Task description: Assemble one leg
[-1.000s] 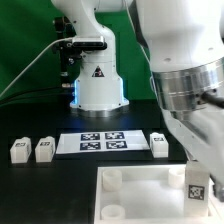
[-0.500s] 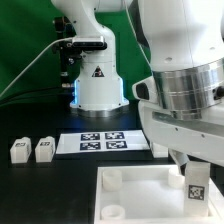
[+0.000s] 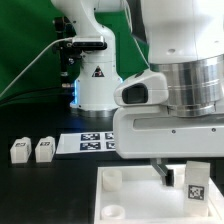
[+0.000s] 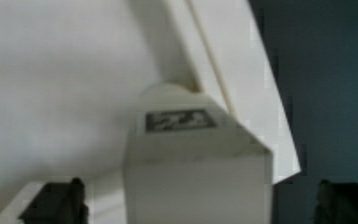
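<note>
A white leg [image 3: 196, 186] with a black-and-white tag stands upright on the right part of the large white plate [image 3: 135, 192]. My gripper [image 3: 181, 173] hangs low over it. In the wrist view the leg [image 4: 197, 150] fills the middle and my gripper [image 4: 208, 205] is open, with a dark fingertip on each side and a gap between each tip and the leg. Two more legs [image 3: 19, 151] [image 3: 43, 150] stand on the table at the exterior view's left. The fourth leg is hidden behind the arm.
The marker board [image 3: 92, 143] lies on the black table behind the plate, partly covered by the arm. The plate has round sockets [image 3: 112, 178] near its left edge. The robot base [image 3: 98, 85] stands at the back before a green backdrop.
The arm's wrist has swung toward the exterior view's left and risen slightly, now covering the leg by the marker board. The leg on the plate has stayed put.
</note>
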Motion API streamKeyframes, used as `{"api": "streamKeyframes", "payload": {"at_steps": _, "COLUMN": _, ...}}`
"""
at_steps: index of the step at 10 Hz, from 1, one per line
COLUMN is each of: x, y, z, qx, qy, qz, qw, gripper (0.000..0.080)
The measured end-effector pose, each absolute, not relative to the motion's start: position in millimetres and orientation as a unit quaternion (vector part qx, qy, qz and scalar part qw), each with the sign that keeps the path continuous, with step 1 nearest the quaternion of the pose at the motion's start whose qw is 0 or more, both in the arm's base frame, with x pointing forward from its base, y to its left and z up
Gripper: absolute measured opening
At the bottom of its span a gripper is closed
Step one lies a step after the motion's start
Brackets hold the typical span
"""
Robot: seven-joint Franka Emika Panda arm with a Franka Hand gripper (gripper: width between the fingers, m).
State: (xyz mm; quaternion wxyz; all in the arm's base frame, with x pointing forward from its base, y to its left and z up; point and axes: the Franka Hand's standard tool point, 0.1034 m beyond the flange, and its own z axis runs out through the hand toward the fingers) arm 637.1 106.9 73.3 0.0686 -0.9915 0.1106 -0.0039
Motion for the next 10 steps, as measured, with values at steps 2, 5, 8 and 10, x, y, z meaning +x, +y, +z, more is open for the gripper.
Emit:
{"api": "streamKeyframes", "payload": {"at_steps": 2, "x": 636.4, "y": 108.1, "z": 72.1, "qx": -0.988, "qy": 0.139, "qz": -0.001, "qw": 0.069, "gripper": 0.0525}}
{"api": "streamKeyframes", "payload": {"at_steps": 5, "x": 636.4, "y": 106.1, "z": 71.7, "qx": -0.975, "qy": 0.211, "qz": 0.004, "qw": 0.069, "gripper": 0.0291}}
{"api": "streamKeyframes", "payload": {"at_steps": 8, "x": 635.4, "y": 102.3, "z": 70.8, "qx": -0.924, "qy": 0.375, "qz": 0.017, "qw": 0.065, "gripper": 0.0291}}
{"api": "streamKeyframes", "payload": {"at_steps": 10, "x": 632.0, "y": 101.1, "z": 70.4, "qx": -0.854, "qy": 0.516, "qz": 0.033, "qw": 0.064, "gripper": 0.0291}}
